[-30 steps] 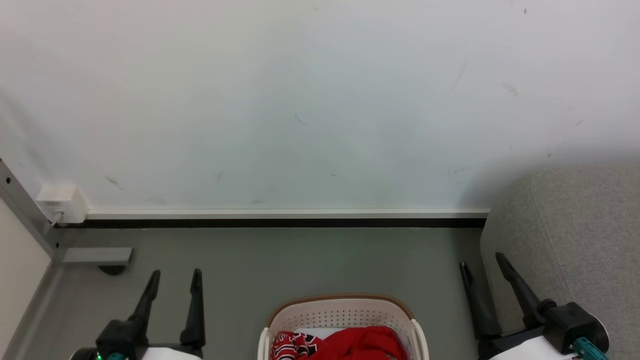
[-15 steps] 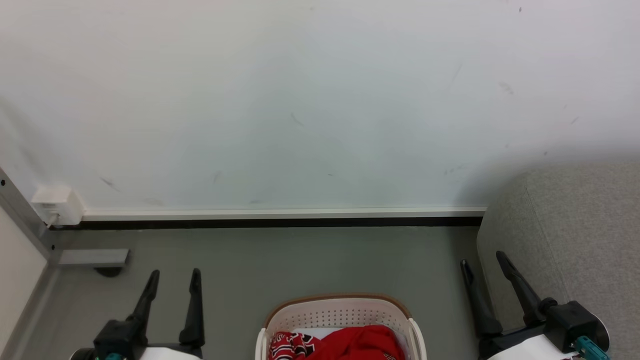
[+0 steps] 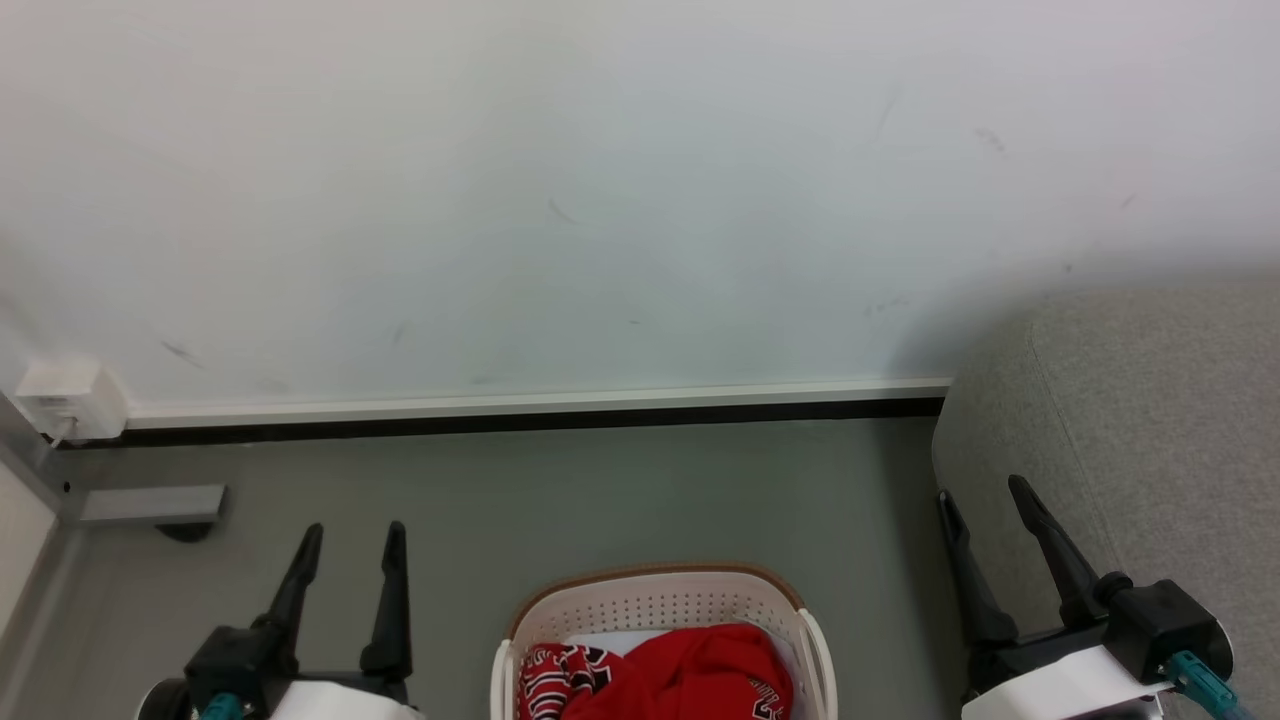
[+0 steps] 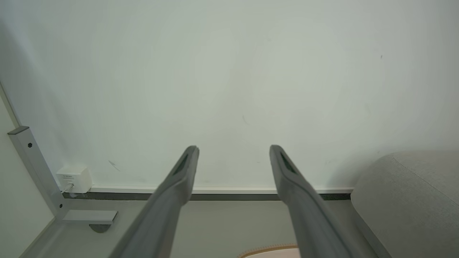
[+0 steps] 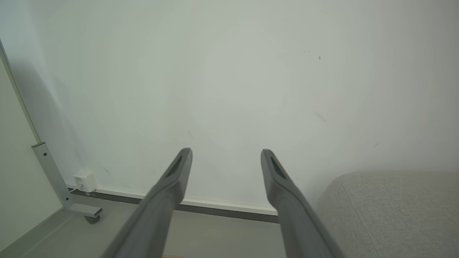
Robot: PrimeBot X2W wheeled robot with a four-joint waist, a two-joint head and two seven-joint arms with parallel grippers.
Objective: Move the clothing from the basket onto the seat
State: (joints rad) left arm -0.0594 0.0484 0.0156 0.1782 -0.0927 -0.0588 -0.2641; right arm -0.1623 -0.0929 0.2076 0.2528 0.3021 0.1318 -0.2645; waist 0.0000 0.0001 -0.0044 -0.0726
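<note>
Beside basket (image 3: 652, 608), left gripper (image 3: 354, 530), right gripper (image 3: 980, 490), jaws wide

Bare floor (image 3: 640, 490) ahead, wall (image 3: 600, 200) beyond, seat (image 3: 1150, 420) seemingly crowding right hand (image 3: 982, 490)

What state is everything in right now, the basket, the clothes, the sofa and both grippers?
Basket, upright on the floor, clothes inside.
Clothes, crumpled in the basket, nothing touching them.
Sofa, to the right of the basket, no clothes on the part in view.
Left gripper, open, holding nothing, left of the basket.
Right gripper, open, holding nothing, in front of the sofa's edge.
</note>
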